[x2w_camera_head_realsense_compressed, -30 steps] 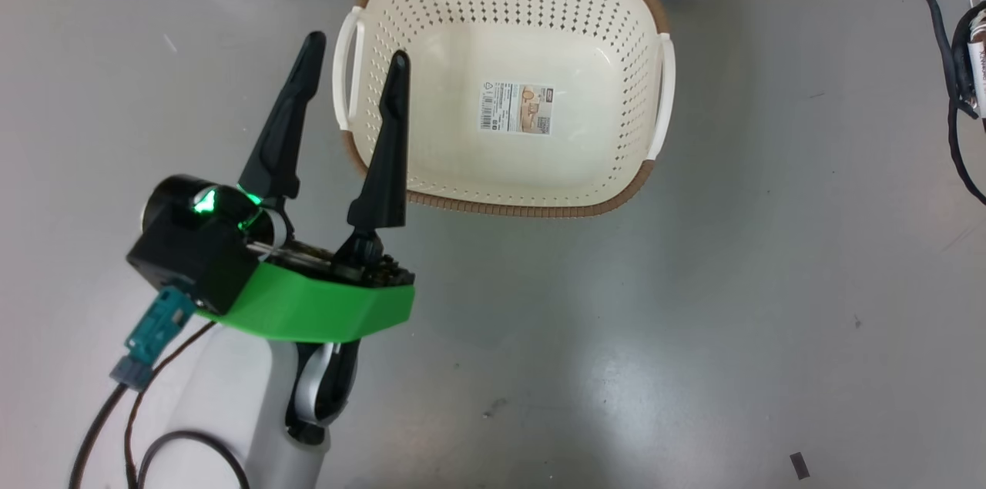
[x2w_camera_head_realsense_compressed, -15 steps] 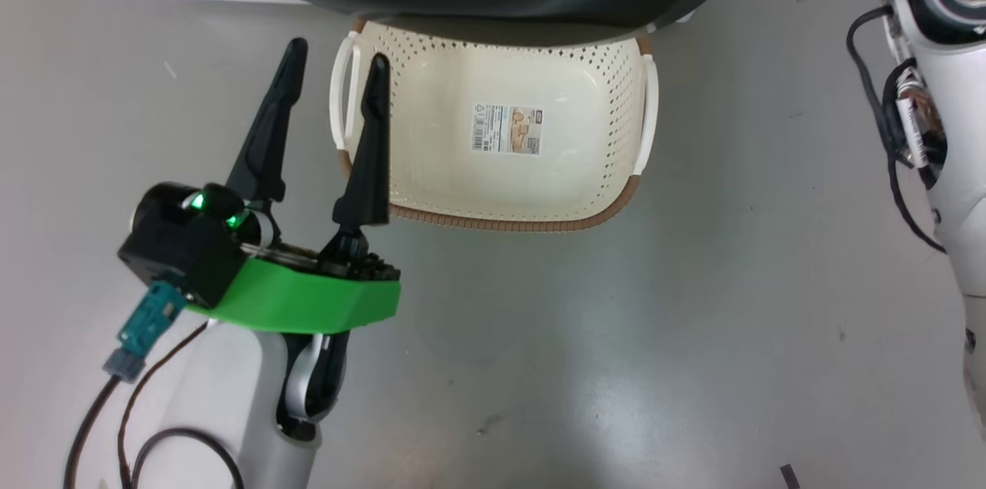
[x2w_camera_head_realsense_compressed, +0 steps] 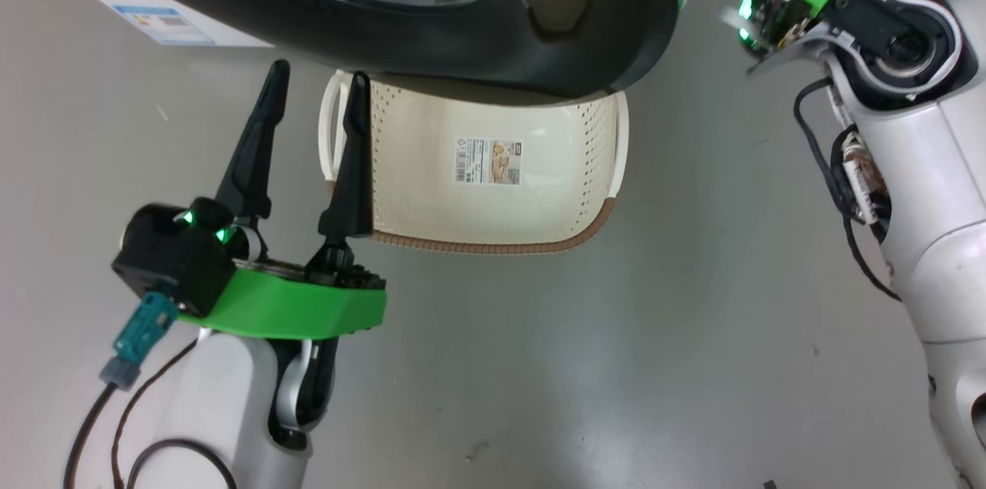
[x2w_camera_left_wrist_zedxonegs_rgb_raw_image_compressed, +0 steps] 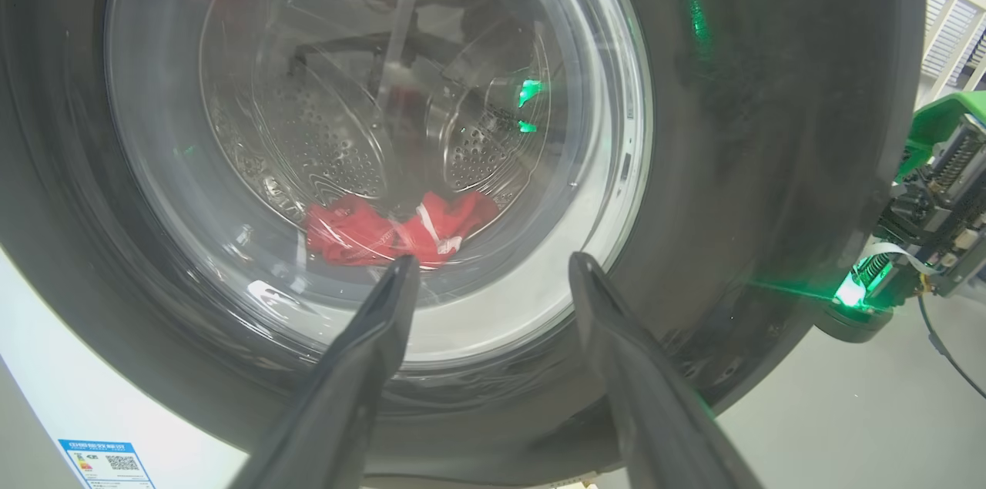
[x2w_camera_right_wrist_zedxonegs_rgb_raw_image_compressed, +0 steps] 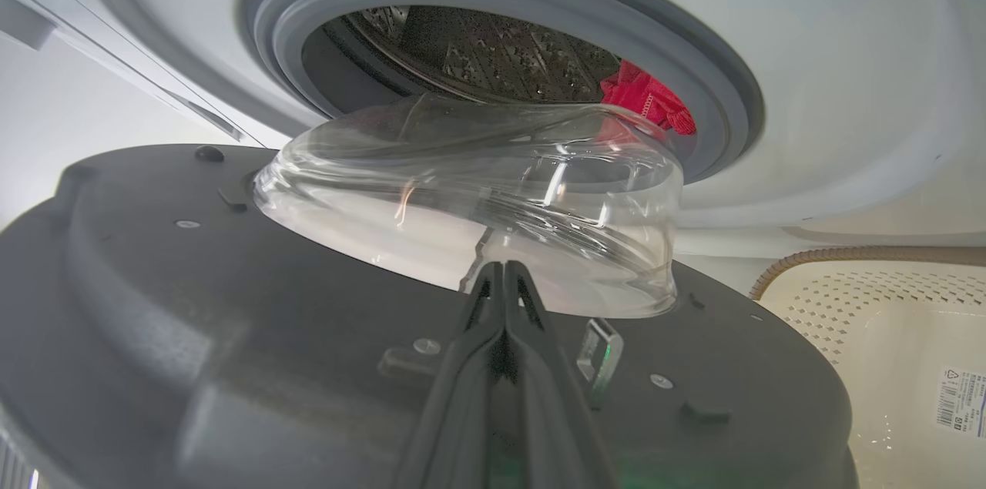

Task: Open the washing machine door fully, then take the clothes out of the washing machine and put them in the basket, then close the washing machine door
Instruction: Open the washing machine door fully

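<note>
The washing machine door [x2w_camera_head_realsense_compressed: 477, 35] stands partly open, its black rim over the far side of the basket [x2w_camera_head_realsense_compressed: 431, 204], which holds no clothes. My left gripper [x2w_camera_head_realsense_compressed: 317, 77] is open beside the basket's left handle, facing the door's outer face [x2w_camera_left_wrist_zedxonegs_rgb_raw_image_compressed: 732, 165]. Through the glass window [x2w_camera_left_wrist_zedxonegs_rgb_raw_image_compressed: 370, 127] the red clothes [x2w_camera_left_wrist_zedxonegs_rgb_raw_image_compressed: 393, 231] lie in the steel drum. My right gripper [x2w_camera_right_wrist_zedxonegs_rgb_raw_image_compressed: 497, 269] is shut, its tips against the door's inner side just below the glass bowl [x2w_camera_right_wrist_zedxonegs_rgb_raw_image_compressed: 477, 196]. Beyond the grey gasket [x2w_camera_right_wrist_zedxonegs_rgb_raw_image_compressed: 716, 81] the clothes [x2w_camera_right_wrist_zedxonegs_rgb_raw_image_compressed: 647, 100] show in the washing machine [x2w_camera_right_wrist_zedxonegs_rgb_raw_image_compressed: 847, 88].
The basket [x2w_camera_right_wrist_zedxonegs_rgb_raw_image_compressed: 886, 304] stands on grey floor right under the door's swing. A blue label [x2w_camera_head_realsense_compressed: 166, 23] marks the washer's white front. My right arm [x2w_camera_head_realsense_compressed: 909, 165] with its loose black cables rises along the right side. Open floor [x2w_camera_head_realsense_compressed: 578, 366] lies in front of the basket.
The head camera has tilted up. The door now covers more of the basket's far side, and my right arm has come into view at the upper right. The left gripper stays open.
</note>
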`<state>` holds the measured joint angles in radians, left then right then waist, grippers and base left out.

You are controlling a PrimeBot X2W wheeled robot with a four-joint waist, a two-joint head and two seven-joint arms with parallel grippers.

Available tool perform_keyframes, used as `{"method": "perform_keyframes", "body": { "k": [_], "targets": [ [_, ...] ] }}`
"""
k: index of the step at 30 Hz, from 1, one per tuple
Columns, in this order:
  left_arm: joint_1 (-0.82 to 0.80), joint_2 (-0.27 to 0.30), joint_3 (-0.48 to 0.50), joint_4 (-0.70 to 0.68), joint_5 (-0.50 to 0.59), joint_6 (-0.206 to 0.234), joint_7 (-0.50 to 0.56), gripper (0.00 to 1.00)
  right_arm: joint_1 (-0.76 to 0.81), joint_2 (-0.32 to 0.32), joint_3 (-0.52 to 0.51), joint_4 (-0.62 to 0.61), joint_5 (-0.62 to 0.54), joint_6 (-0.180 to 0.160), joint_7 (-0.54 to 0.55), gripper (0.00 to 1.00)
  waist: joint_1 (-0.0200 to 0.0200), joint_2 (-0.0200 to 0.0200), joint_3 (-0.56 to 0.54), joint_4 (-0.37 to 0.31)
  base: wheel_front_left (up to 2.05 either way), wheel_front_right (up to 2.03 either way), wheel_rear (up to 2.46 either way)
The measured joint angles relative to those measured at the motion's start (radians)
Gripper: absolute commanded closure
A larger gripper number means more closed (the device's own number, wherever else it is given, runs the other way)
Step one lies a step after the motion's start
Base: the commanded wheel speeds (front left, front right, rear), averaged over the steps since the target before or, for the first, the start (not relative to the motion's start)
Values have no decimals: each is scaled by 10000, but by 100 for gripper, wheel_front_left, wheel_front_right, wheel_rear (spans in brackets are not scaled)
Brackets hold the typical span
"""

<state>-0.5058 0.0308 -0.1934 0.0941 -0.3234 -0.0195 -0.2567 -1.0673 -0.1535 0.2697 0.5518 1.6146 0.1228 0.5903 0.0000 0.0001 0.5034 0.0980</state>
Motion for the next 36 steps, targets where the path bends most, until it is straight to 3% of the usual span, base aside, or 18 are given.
{"method": "perform_keyframes", "body": {
  "k": [17,22,23,25,26,29,36],
  "targets": [
    [729,4,226,383,153,2,0,0,1057,424,198,-12,-2,0,155,100,0,0,-1038,-396,0,0,0],
    [786,6,226,431,144,2,0,0,1070,435,201,73,-297,0,-393,100,0,-1,-1147,-454,0,0,0],
    [787,4,226,433,144,2,0,0,1074,418,222,58,-460,0,-529,93,0,0,-1142,-457,0,0,0],
    [787,6,228,435,144,10,0,0,1145,345,330,-33,-892,2,-924,19,0,0,-1123,-464,0,0,0],
    [786,6,228,435,142,10,0,0,1223,301,382,-111,-1076,0,-1139,0,0,0,-1111,-469,0,0,0],
    [786,4,232,435,142,12,0,0,1368,134,587,-337,-1649,2,-1718,0,0,0,-1079,-480,0,0,0],
    [786,6,433,414,128,10,0,0,1646,-548,1331,-675,-3770,2,-4495,0,0,0,-1027,-535,0,0,0]
  ]
}}
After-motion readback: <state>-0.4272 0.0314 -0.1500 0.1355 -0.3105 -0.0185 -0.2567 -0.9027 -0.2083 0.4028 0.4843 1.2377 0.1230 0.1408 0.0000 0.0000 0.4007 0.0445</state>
